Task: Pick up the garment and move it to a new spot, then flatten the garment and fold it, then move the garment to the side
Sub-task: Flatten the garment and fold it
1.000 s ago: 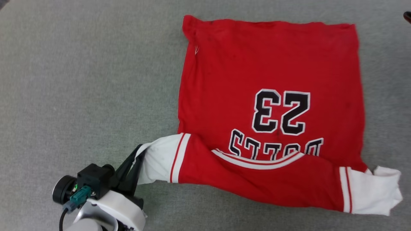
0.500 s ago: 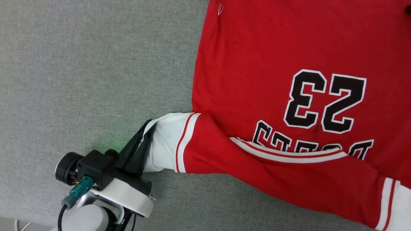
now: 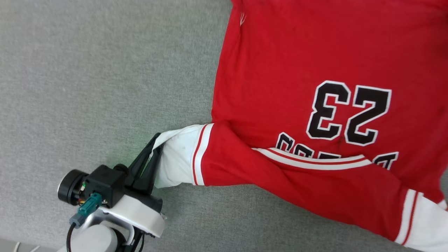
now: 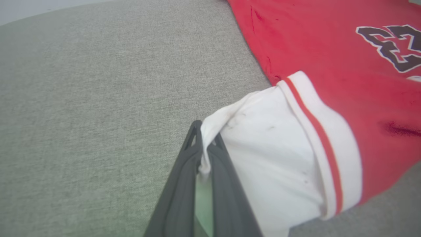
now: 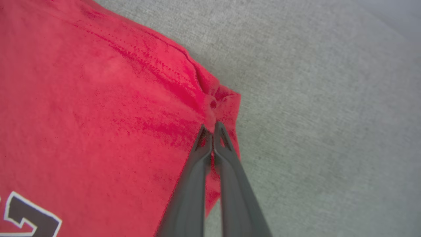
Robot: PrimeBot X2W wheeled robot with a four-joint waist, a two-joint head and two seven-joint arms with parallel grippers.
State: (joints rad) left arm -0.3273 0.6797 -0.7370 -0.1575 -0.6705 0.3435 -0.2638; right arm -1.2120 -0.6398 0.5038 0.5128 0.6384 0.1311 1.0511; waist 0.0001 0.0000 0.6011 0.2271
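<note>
The garment [image 3: 297,63], a red jersey with a black "23" [image 3: 348,113], lies spread on the grey surface, its print upside down in the head view. One sleeve stretches toward the lower left and ends in a white cuff [image 3: 176,159]. My left gripper [image 3: 155,141] is shut on the edge of that cuff [image 4: 263,158], with white cloth pinched between its fingertips [image 4: 204,131]. The right wrist view shows my right gripper [image 5: 212,126] shut on a bunched red corner of the garment [image 5: 98,98]. The other sleeve's striped cuff [image 3: 425,227] lies at the lower right.
Grey felt-like surface [image 3: 87,70] spreads wide to the left of the garment. A pale strip beyond the surface's edge shows at the head view's bottom left [image 3: 17,246] and at the left wrist view's top left [image 4: 33,10].
The head camera has moved, so the garment now sits further right and partly out of frame. My left gripper keeps its hold on the white cuff, and the sleeve stays stretched.
</note>
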